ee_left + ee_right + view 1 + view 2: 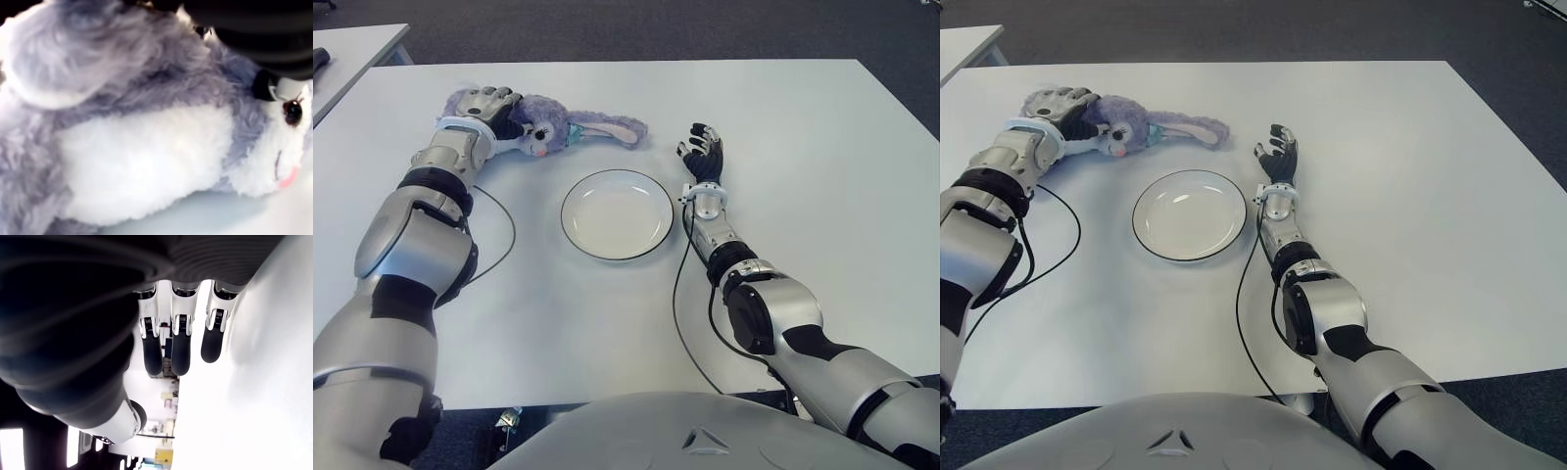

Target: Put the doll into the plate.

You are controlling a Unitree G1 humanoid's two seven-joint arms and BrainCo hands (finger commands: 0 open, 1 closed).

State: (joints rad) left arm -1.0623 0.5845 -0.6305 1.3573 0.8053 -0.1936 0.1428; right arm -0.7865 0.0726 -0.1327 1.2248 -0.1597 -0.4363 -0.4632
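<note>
A purple and white plush rabbit doll lies on its side on the white table, at the far left, long ears pointing right. My left hand sits on top of the doll's body with its fingers spread over it; the left wrist view is filled by the doll's fur and face. The white plate with a dark rim stands empty in the middle, nearer me than the doll. My right hand shows just right of the plate, its fingers extended and holding nothing.
A thin black cable loops on the table from my left forearm, and another cable runs along my right forearm. A second table's corner shows at the far left. Dark floor lies beyond the table's far edge.
</note>
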